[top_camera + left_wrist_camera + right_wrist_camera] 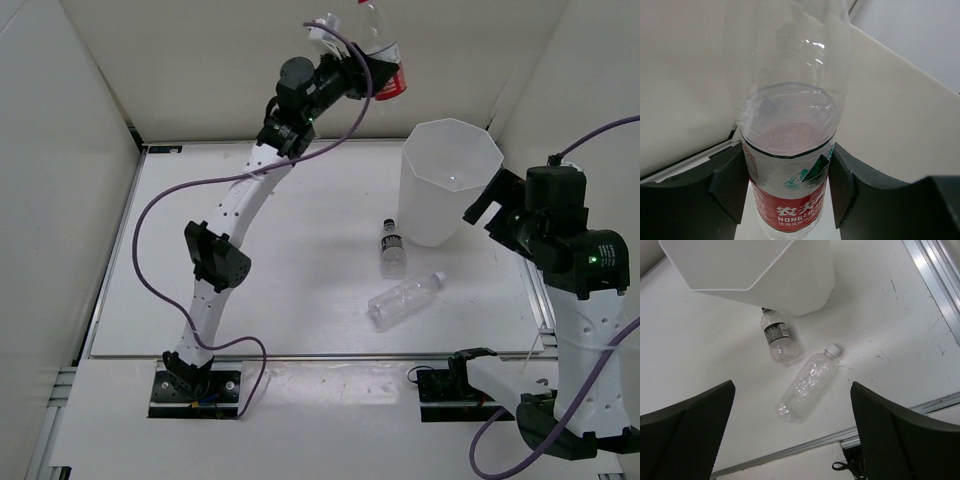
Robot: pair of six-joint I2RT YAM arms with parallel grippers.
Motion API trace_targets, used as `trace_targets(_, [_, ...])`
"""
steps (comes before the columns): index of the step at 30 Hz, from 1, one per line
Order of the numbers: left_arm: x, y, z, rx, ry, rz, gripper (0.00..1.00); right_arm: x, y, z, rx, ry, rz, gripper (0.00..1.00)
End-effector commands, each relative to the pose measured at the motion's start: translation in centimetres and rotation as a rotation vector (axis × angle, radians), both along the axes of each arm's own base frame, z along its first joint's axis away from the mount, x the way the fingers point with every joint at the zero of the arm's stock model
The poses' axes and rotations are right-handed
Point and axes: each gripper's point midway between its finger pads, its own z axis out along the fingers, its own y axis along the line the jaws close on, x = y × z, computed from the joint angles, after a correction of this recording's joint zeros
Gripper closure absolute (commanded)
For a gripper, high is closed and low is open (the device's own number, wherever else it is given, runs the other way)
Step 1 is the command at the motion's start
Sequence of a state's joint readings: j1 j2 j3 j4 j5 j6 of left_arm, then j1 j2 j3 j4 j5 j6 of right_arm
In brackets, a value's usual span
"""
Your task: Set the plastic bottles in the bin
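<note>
**White counter (250, 260), work under way**

On the counter, a plain clear bottle (405, 298) lies on its side. A black-capped bottle (392, 247) lies just beyond it, by the foot of the white bin (450, 180). The right tool (792, 384) hangs above them, spread wide. Farther back, the left tool (787, 190) clamps a red-labelled bottle (790, 150), raised high, left of the bin.

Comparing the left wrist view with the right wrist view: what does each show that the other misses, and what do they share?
Left wrist only: the red-labelled bottle clamped in the left gripper, with pale walls behind.
Right wrist only: the bin, a small dark-labelled bottle lying beside it, a plain clear bottle lying nearer, the table, and the open right gripper.
Shared: only that each camera sees its own dark fingers. No bottle or bin appears in both.
</note>
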State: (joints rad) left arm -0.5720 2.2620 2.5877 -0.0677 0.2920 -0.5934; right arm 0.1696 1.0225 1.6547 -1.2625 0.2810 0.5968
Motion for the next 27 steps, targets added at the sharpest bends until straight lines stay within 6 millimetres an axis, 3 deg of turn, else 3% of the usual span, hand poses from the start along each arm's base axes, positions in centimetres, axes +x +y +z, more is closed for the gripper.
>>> trace_targets(1, [-1.6,-3.0,1.4,-0.065,-0.09,0.008,0.4,-1.6,0.1,1.4,0.016,-0.024,0.018,0.0])
trace_targets(7, [-4.5,-7.6,0.1,-0.042,-0.124,-0.045,0.33,-4.1,-0.4,0.0,0.031,-0.007,-0.004,0.0])
trace_targets(9, [-5.0,-8.8,-0.7,-0.034,-0.113,-0.063,0.3,-5.1,-0.5,-0.2,0.049,-0.019,-0.017,0.0])
trace_targets(11, [-5.3,-10.1,-2.9,0.0,-0.081,-0.093,0.24,-5.5,-0.3,-0.7,0.065,-0.011,-0.015,0.0])
trace_targets(12, [-6.0,-10.8,-3.3,0.017,-0.081,-0.111,0.19,-6.0,-0.1,-0.8,0.074,-0.011,-0.005,0.0])
trace_targets(13, [-6.5,-11.3,-3.7,0.035,-0.082,-0.119,0.03,-6.1,-0.1,-1.3,0.071,0.009,-0.005,0.0])
trace_targets(14, [-6.4,-11.1,-3.9,0.056,-0.083,-0.106,0.0,-6.1,-0.1,-1.3,0.078,0.008,-0.011,0.0])
trace_targets(16, [-7.1,-9.8,-2.5,0.101,-0.126,-0.073,0.0,-6.1,-0.1,-1.5,0.076,0.017,-0.011,0.0])
trace_targets(17, [-6.5,-7.5,-1.4,0.126,-0.14,-0.028,0.0,-6.1,-0.1,-1.5,0.076,0.017,-0.011,0.0])
trace_targets(18, [-7.0,-7.0,-0.8,0.124,-0.143,-0.028,0.0,-6.1,-0.1,-1.6,0.068,0.018,-0.005,0.0])
trace_targets(19, [-5.6,-4.6,-0.4,0.117,-0.115,-0.003,0.0,-5.9,-0.1,-1.4,0.07,0.006,-0.004,0.0])
trace_targets(20, [-4.8,-3.2,-1.6,0.116,-0.052,0.004,0.0,-5.4,0.0,-1.2,0.064,0.0,0.002,0.0])
trace_targets(21, [-5.4,-0.8,0.9,0.059,-0.032,0.004,0.0,-5.3,0.2,-1.4,0.07,0.002,0.009,0.0])
trace_targets(22, [-3.9,2.1,1.4,0.046,-0.018,0.043,0.0,-4.7,0.5,-1.5,0.078,0.003,0.019,0.0])
trace_targets(23, [-3.2,3.4,0.1,0.058,0.022,0.055,0.0,-4.5,0.5,-1.4,0.073,-0.005,0.026,0.0])
trace_targets(24, [-4.0,5.5,1.7,0.033,0.022,0.074,0.0,-4.1,0.8,-1.7,0.08,0.007,0.036,0.0])
trace_targets(25, [-3.1,7.9,1.3,0.01,0.07,0.12,0.0,-3.8,1.1,-1.6,0.089,0.009,0.048,0.0])
trace_targets(26, [-2.4,8.4,-2.8,0.047,0.159,0.134,0.0,-3.5,1.3,-1.6,0.089,0.0,0.061,0.0])
trace_targets(27, [-2.3,9.3,-4.4,0.052,0.206,0.146,0.0,-3.1,1.6,-1.6,0.095,-0.001,0.068,0.0])
